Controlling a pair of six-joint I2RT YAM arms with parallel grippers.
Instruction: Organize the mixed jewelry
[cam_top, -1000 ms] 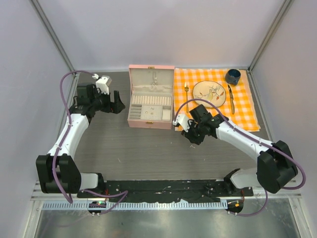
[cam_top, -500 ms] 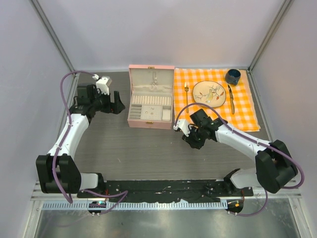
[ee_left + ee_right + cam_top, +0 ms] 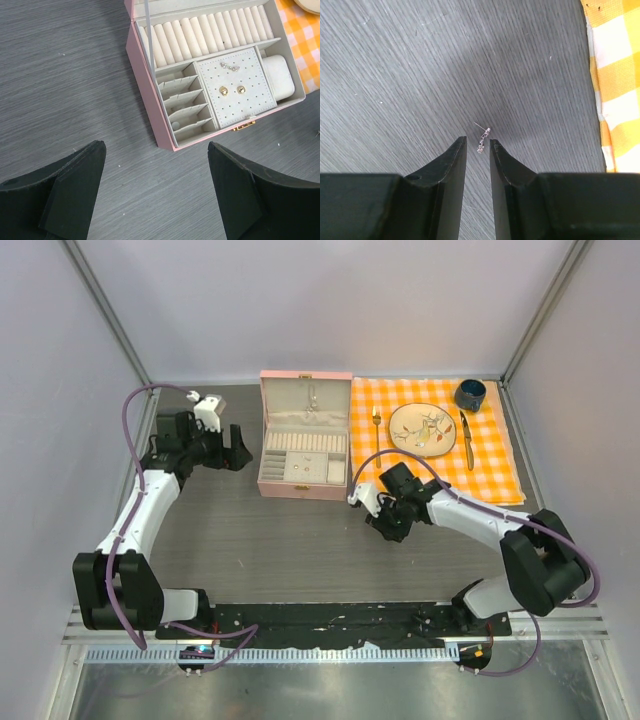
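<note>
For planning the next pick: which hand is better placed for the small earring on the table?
Right: the earring lies just ahead of the right hand; the left hand hovers beyond the pink case.

Open pink case (image 3: 300, 489) on grey table (image 3: 300, 550). Beside it, orange checked cloth (image 3: 495, 465) bearing plate (image 3: 398, 420), gold fork (image 3: 376, 425), knife (image 3: 467, 440), dark cup (image 3: 470, 394)

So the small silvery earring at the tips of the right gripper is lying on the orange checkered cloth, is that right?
Not quite. The small silvery earring at the tips of the right gripper lies on the grey table, beside the orange checkered cloth; the right wrist view shows it.
</note>
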